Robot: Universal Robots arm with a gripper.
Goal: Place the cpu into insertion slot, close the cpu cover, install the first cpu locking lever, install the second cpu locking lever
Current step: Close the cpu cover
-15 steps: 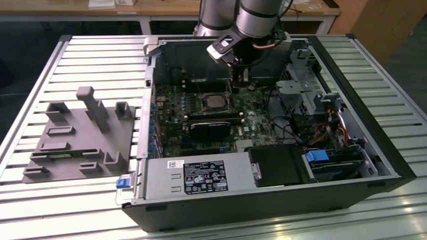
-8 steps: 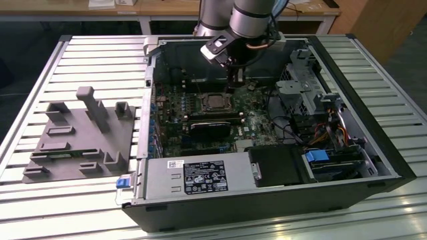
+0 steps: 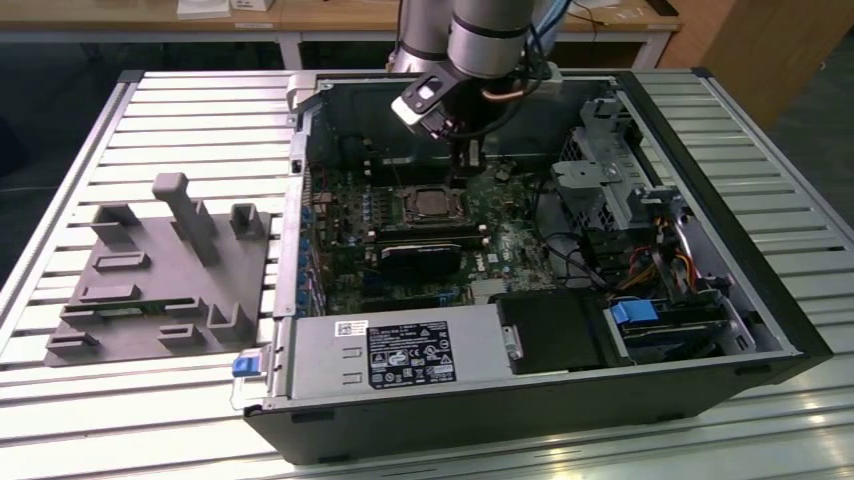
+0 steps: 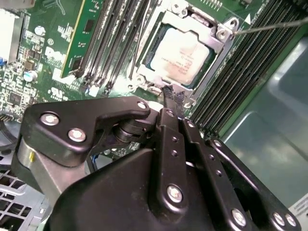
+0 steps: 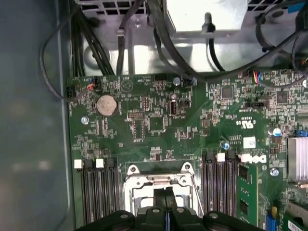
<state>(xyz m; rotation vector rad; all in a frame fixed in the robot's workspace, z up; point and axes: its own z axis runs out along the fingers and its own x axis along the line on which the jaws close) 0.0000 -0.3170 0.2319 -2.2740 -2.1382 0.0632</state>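
Fingers (image 4: 173,103) pinched together on nothing, tip just beside cpu cover (image 4: 217,48) lowered over seated cpu (image 4: 180,55), probably to push locking lever (image 4: 269,27).

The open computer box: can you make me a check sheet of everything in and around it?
Surface: slatted silver metal table carries the open black computer case.
Job's things: flat silver-grey cpu sits inside the lowered thin silver cover frame; a thin metal rod sticks out beside it.
Clutter: grey plastic fixture with upright blocks, on the exterior view's left of the case.
Claw: black claw shut, tip close to the cover frame.
Cables: black cables loop inside the case.
Surroundings: wooden bench behind.
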